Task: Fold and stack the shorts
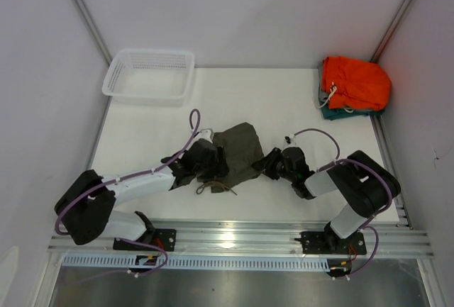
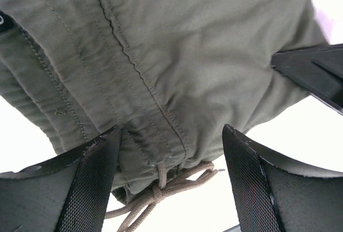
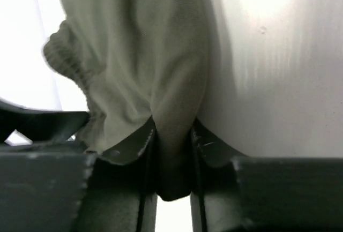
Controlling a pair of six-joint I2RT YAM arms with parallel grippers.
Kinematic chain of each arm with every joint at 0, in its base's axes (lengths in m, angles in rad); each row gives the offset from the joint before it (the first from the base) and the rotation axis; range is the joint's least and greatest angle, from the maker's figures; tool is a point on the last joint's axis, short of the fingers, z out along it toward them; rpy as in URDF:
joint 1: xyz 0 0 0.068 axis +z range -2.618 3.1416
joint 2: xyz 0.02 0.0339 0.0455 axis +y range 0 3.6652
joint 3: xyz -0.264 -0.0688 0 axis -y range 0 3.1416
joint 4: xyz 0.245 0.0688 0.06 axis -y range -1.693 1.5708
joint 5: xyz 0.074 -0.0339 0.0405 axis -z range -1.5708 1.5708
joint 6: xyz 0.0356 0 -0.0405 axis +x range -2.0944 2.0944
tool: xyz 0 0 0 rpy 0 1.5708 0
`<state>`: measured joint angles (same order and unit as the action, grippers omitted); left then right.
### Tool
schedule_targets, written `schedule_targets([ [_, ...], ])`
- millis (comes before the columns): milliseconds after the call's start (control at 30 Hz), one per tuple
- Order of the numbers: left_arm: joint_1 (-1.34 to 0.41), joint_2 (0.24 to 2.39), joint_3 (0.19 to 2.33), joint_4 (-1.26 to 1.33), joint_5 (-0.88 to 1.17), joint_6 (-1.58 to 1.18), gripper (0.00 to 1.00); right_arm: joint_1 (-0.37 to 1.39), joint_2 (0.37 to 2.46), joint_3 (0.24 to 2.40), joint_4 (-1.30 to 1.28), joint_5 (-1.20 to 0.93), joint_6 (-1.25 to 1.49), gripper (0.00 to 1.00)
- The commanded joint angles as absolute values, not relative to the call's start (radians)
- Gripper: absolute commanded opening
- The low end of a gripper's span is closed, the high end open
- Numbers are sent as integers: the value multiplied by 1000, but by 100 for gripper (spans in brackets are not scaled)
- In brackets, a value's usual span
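The worktop (image 1: 284,101) lies bare across its far middle, between the white basket (image 1: 149,74) in the far left corner and the orange shorts (image 1: 355,82), piled on a teal garment (image 1: 333,114) in the far right corner. Near the front, the shorts (image 1: 237,149) fill the gap between the left hand (image 1: 204,159) and the right hand (image 1: 264,161), leaving bare strips outside each arm. Walls (image 1: 42,73) close both sides.
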<state>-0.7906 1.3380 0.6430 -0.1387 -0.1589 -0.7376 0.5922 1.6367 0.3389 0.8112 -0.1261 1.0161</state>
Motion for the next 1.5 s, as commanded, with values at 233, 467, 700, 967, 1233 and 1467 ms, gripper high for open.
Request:
schedule_targets([
  [233, -899, 1223, 644, -110, -290, -560, 79, 539, 1655, 538, 329, -348, 1017, 0],
  [467, -995, 1172, 655, -103, -435, -382, 80, 503, 1627, 715, 8, -396, 924, 3],
  [700, -1138, 1296, 759, -130, -619, -261, 82, 479, 1766, 913, -241, -495, 848, 0],
  [967, -1226, 1404, 793, -55, -614, -163, 82, 463, 1763, 991, -322, -502, 835, 0],
  [1233, -1275, 1480, 810, -11, -603, -144, 83, 449, 1781, 1068, -429, -520, 828, 0],
  [1467, -1299, 1580, 879, -51, -641, -184, 84, 443, 1789, 1094, -440, -538, 838, 0],
])
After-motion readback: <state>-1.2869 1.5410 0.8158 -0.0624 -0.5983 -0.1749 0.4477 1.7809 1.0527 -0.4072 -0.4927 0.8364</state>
